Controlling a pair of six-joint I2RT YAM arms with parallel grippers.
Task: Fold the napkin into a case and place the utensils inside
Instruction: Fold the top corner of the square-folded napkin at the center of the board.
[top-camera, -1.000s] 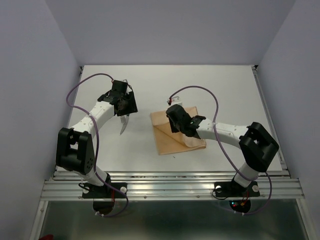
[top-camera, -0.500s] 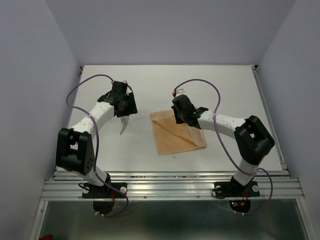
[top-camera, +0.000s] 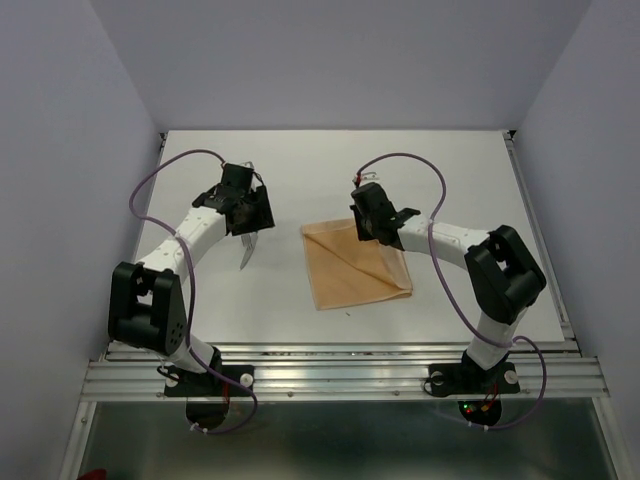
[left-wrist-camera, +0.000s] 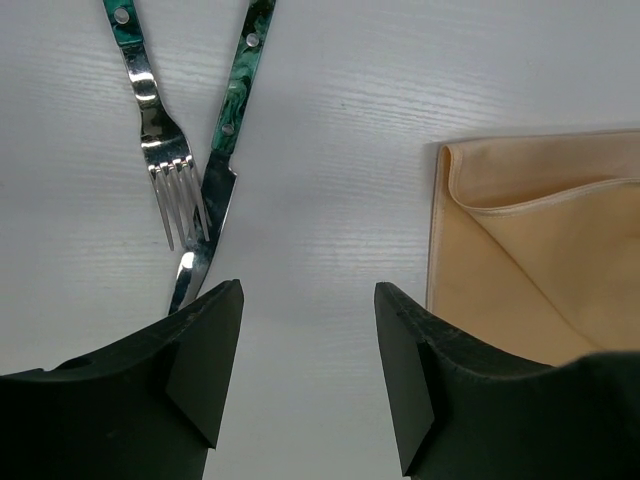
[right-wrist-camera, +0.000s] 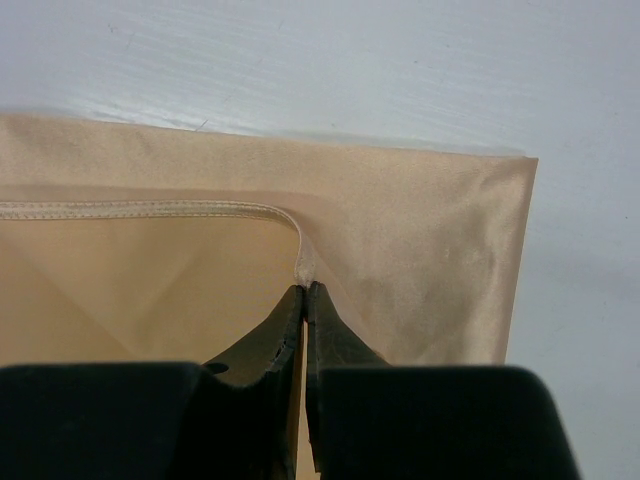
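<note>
At the far edge of the napkin (right-wrist-camera: 420, 240), my right pincer (right-wrist-camera: 303, 292) is closed tight. Its tips pinch the stitched corner of the upper flap, where the hem curls down.

Procedure, as I judge it:
- Grip the top layer only.
- Keep the tips low so the satin does not balloon.
- Set the hem parallel to the far edge beneath it.
- Let go only once the flap lies flat, since this slick cloth is likely to slide back.

The lower layer lies flat on the counter (top-camera: 300, 165), with a diagonal fold line across it.

Right arm: the forearm reaches from the near right toward the centre, wrist pitched down over the cloth's far side.

My left pincer (left-wrist-camera: 305, 372) stands wide and holds nothing, above bare counter. The fork (left-wrist-camera: 165, 150) and knife (left-wrist-camera: 215, 185) lie touching in a V ahead on one side, and the napkin's corner lies on the other.

Left arm: extended away from its base, wrist pointing down.

Both utensils lie outside the napkin, apart from it, and no case is formed yet.
</note>
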